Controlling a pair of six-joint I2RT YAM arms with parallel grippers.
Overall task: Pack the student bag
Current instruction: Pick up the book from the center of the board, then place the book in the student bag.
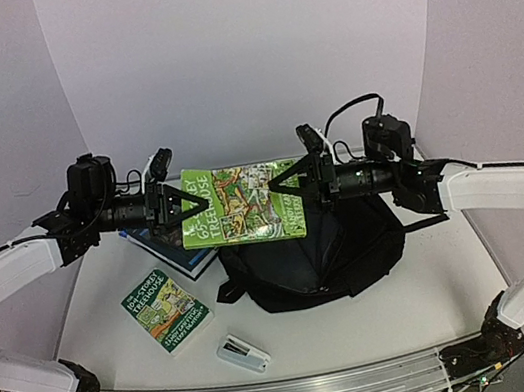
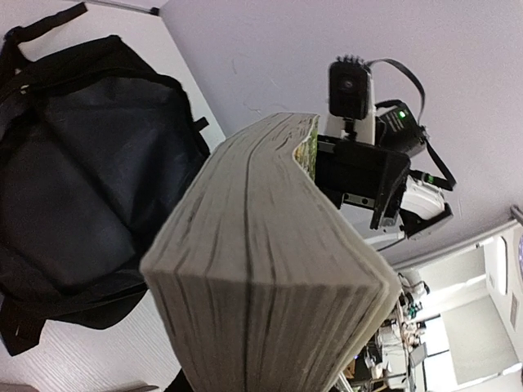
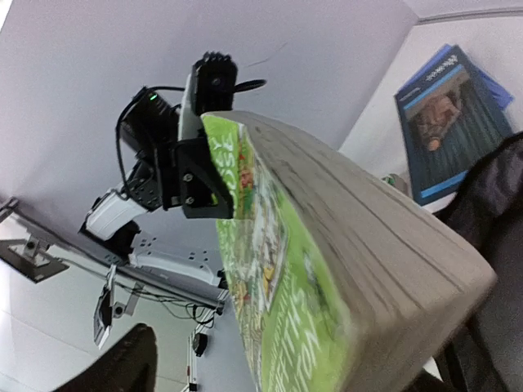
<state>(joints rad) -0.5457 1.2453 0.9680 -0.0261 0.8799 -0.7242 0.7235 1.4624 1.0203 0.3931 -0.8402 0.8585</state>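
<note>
Green book (image 1: 240,203) hangs level over the student bag (image 1: 314,258), which lies mid-worktop (image 1: 364,315), likely so it can go in. Left claw (image 1: 186,209) clamps its left end. Right claw (image 1: 281,190) straddles the right end, grip unclear. Looks like a handover.

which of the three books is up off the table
The large bright green book, in the air above the black backpack. The smaller green book and the blue book lie flat on the table.
</note>
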